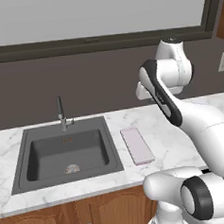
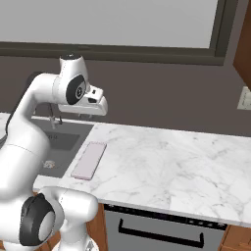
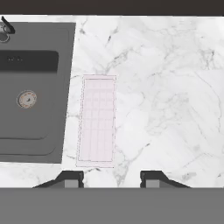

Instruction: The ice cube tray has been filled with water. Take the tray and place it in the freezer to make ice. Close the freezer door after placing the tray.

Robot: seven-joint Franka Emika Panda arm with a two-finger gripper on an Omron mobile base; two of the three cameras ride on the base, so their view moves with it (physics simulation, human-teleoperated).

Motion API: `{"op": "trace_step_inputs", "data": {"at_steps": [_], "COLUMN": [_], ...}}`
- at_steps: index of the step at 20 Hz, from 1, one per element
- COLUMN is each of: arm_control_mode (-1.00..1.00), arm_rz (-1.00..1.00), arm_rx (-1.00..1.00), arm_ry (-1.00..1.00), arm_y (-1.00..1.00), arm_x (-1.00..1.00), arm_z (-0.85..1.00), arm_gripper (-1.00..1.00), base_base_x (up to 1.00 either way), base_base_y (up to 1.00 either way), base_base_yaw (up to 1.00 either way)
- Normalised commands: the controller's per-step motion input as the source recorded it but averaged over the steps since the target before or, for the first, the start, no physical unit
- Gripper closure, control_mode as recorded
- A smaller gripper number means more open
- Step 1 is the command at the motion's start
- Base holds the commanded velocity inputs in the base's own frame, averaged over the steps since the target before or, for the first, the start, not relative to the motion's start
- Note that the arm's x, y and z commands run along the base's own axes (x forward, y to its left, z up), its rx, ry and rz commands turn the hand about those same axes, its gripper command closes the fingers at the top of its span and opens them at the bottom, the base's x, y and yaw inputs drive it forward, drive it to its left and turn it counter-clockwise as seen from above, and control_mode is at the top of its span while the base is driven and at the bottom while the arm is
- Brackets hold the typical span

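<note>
Tray on the counter, jaws above it holding nothing

From the left, I see the dark sink (image 1: 65, 155) with its faucet (image 1: 61, 115) at the back rim, then the ice cube tray (image 1: 137, 145) lying flat on the marble counter (image 1: 168, 143) just beside the sink's right edge. My jaws (image 3: 111, 180) hang above the counter near the tray's closer end, spread wide open, gripping nothing, 2 fingertips (image 3: 71, 179) clear of the tray.
</note>
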Motion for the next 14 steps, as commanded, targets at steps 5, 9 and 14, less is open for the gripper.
{"op": "trace_step_inputs", "data": {"at_steps": [5, 9, 14], "arm_control_mode": [-1.00, -1.00, -1.00], "arm_rz": [0.00, 0.00, 0.00], "arm_rx": [0.00, 0.00, 0.00], "arm_ry": [0.00, 0.00, 0.00], "arm_y": [0.00, 0.00, 0.00], "arm_x": [-0.15, -0.30, -0.41], "arm_z": [0.00, -0.11, -0.40], "arm_gripper": [-1.00, -1.00, -1.00], "base_base_x": [0.00, 0.00, 0.00], "base_base_y": [0.00, 0.00, 0.00], "base_base_yaw": [0.00, 0.00, 0.00]}}
